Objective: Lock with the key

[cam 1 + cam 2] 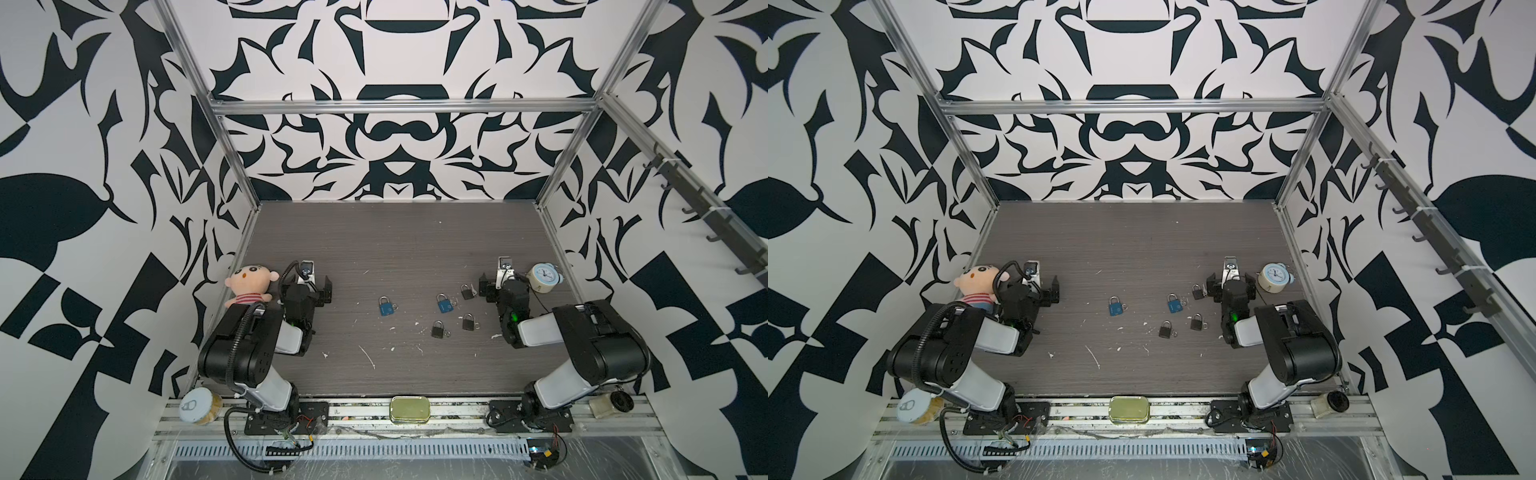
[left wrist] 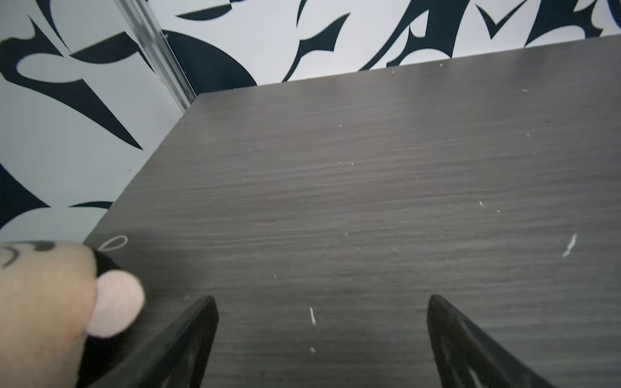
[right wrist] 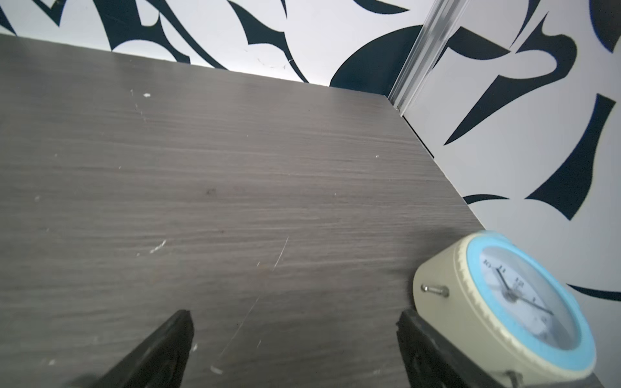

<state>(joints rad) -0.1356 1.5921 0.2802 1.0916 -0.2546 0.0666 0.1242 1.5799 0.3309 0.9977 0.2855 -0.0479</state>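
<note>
Black-and-white arms (image 1: pixel 249 357), corrugated black cable (image 1: pixel 237 332), green lights (image 1: pixel 514 316).

In the left wrist view the plush doll (image 2: pixel 43 302), just beside the left gripper (image 2: pixel 321 299), is blurred and cut off by the frame's edge. That gripper's fingers (image 2: pixel 188 336) also run out of frame. In both top views the left arm hides the doll's lower body. In the right wrist view the clock (image 3: pixel 504 302), just beside the right gripper (image 3: pixel 292 314), is cut off and its numerals are smeared. In a top view, the black padlock (image 1: pixel 437 329) between the grippers is too small to tell whether its shackle is shut. Its key (image 1: pixel 446 333) is a mere speck.
</note>
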